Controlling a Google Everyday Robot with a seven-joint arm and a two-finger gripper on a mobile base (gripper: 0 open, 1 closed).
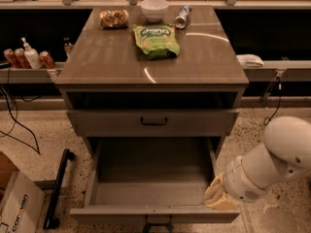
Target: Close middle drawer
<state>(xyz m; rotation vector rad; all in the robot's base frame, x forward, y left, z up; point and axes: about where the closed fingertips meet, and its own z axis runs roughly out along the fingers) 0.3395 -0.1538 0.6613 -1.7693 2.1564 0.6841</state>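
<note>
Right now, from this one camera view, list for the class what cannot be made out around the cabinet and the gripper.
Middle drawer: pulled out; its handle reaches the bottom edge.
Lowest drawer: hidden beneath the open middle drawer.
Gripper, by the drawer's right front corner: fingers visible beside the white arm; contact unclear.
Green snack bag: print too blurred to read.
</note>
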